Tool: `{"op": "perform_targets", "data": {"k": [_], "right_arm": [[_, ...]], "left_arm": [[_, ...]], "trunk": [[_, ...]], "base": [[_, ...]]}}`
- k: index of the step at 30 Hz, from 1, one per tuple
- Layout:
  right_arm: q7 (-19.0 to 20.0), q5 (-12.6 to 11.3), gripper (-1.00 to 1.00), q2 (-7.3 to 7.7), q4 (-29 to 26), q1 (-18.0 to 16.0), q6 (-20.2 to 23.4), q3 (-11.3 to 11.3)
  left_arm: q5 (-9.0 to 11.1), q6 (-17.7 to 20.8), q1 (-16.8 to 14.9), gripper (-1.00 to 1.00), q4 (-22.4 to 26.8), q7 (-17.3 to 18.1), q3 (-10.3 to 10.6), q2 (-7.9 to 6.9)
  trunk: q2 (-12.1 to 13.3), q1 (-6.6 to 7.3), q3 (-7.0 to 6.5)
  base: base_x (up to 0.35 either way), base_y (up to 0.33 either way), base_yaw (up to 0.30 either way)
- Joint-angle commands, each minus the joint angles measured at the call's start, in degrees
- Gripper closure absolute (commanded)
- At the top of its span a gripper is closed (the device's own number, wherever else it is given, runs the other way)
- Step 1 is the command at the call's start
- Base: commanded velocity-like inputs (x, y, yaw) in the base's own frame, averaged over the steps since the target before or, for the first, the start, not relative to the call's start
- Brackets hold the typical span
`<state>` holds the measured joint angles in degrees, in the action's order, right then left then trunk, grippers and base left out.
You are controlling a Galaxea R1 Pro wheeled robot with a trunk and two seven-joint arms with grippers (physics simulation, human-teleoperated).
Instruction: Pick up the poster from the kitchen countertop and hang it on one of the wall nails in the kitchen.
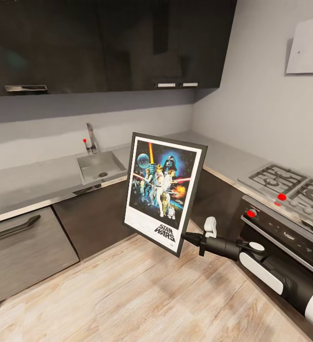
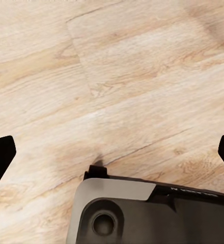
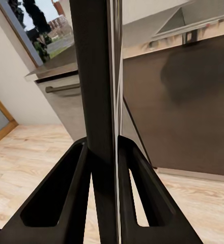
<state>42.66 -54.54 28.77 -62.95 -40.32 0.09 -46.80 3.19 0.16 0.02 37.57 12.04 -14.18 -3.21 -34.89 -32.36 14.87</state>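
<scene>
right tool point(image 1: 187, 236) clamped on the poster point(image 1: 164, 192) at its lower corner, held upright over the floor, off the counter point(image 1: 33, 183).
stiff, flat, likely light but levers at an edge grip; black frame, white border, star wars art. left tool's fingers point(image 2: 1, 157) apart, empty.

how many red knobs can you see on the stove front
2. One red round knob sits at the near edge of the steel gas hob; the other red knob is lower, on the black oven panel. More may be hidden past the frame.
</scene>
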Motion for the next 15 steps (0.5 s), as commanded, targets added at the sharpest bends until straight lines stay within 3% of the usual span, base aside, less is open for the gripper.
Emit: {"op": "perform_targets", "data": {"k": [1,15], "right_arm": [[0.14,-0.65,1.00,0.05,0.02,-0.11,0.09,-0.25],[0.14,-0.65,1.00,0.05,0.03,-0.11,0.09,-0.25]], "left_arm": [[0.33,0.02,0.00,-1.00,0.04,0.36,-0.15,0.01],[0.33,0.02,-0.01,-1.00,0.04,0.36,-0.15,-0.01]], "trunk": [[0.34,0.20,-0.11],[5.96,3.28,-2.62]], "base": [[0.000,0.000,0.000],[0.000,0.000,0.000]]}}
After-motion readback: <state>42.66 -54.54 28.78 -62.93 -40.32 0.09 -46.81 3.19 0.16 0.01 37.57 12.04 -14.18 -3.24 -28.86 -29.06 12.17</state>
